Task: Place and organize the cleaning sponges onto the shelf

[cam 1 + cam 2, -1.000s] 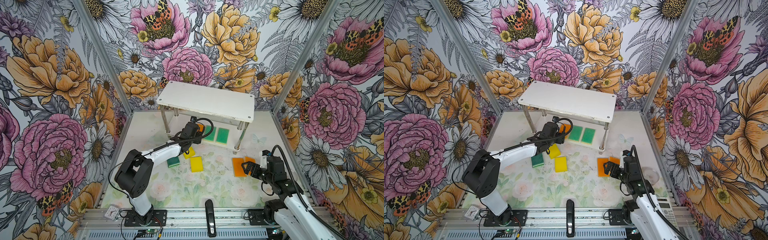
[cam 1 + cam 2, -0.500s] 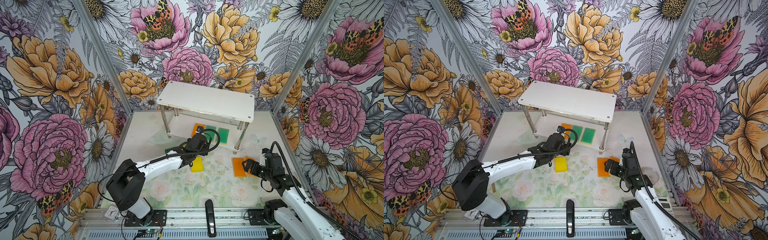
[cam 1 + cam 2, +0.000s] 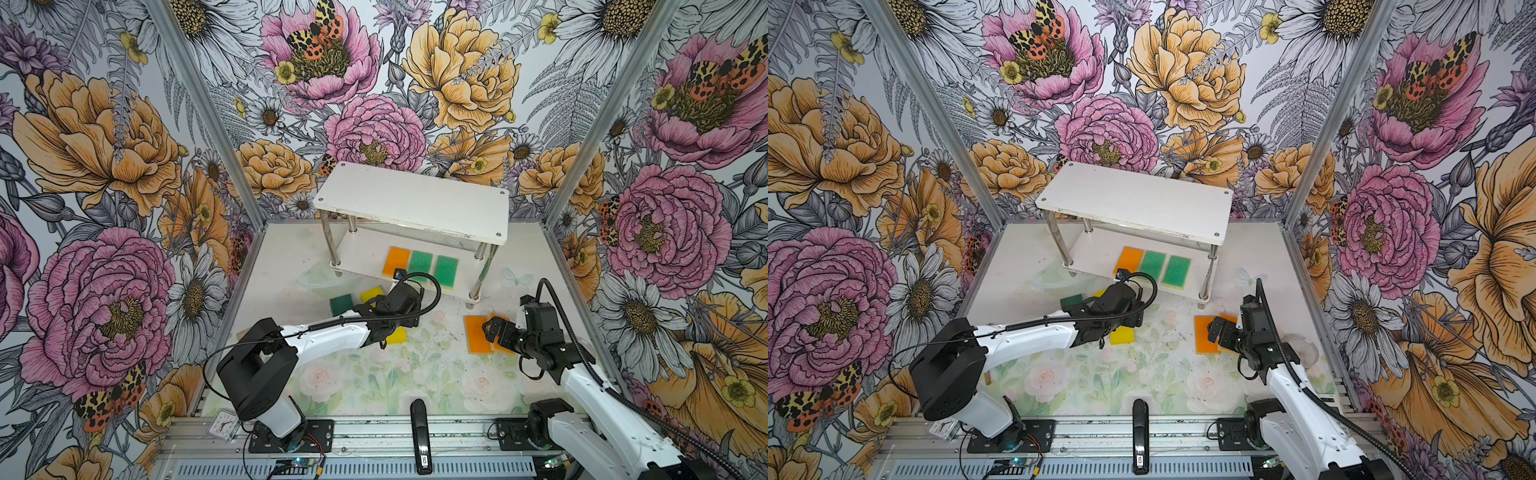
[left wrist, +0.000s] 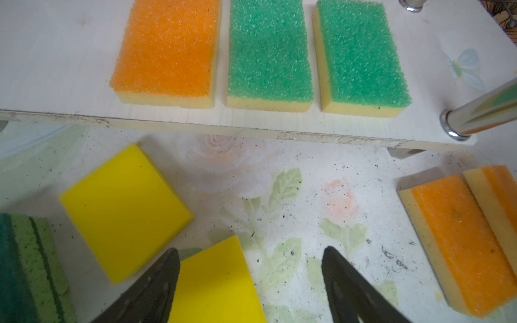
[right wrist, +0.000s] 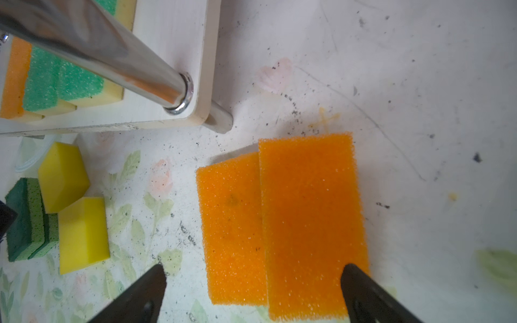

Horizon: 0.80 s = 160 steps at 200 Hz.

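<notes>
Since a second ago my left arm has drawn back from under the shelf (image 3: 415, 199), leaving an orange sponge (image 3: 395, 262) on the lower board (image 4: 56, 70). Farthest left on the table (image 3: 374, 374), the dark green sponges (image 3: 340, 304) sit together, with one yellow sponge (image 3: 371, 294) just beside them and a second yellow sponge (image 3: 397, 336) a little nearer my base. My left gripper (image 4: 250, 251) hangs over that second one, jaws apart and holding nothing. On the lower board the orange sponge lies in a row with two light green sponges (image 4: 268, 53), side by side near the front edge. Further right on the table, two more orange sponges (image 5: 232, 223) overlap. My right gripper (image 5: 253, 267) hovers above them, jaws spread wide and empty.
</notes>
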Tool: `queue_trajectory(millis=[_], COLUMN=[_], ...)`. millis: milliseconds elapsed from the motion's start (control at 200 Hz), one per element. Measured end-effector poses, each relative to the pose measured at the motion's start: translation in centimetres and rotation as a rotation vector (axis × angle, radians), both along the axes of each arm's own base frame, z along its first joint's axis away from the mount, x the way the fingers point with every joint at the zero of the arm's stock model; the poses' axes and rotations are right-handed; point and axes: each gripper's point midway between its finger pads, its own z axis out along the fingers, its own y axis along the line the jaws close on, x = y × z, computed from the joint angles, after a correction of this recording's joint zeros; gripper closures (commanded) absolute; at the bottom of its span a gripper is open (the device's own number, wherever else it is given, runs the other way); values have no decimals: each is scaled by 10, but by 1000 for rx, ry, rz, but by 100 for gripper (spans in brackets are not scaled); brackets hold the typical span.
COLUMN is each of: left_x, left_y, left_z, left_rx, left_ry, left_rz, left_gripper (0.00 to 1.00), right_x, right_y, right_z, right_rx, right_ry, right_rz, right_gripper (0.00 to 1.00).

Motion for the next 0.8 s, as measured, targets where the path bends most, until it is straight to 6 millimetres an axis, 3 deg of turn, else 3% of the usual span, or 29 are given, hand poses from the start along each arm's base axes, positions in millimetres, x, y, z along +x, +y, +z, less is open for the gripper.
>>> queue_trajectory(millis=[270,525,801], left_x=[-1,-2,-2], left_y=[2,3,4], left_z=[-2,-4,-7], left_rx=[-6,1,6], left_ry=[13,19,25], left_rz=[16,16,23], left_gripper=[18,18,17], right_x=[4,-6,-3], right_y=[11,13,19], right_z=[4,-16,-25], right_rx=[36,35,29], right_ry=[-30,21,46], right_rz=[41,47,71], right_gripper=[2,2,3])
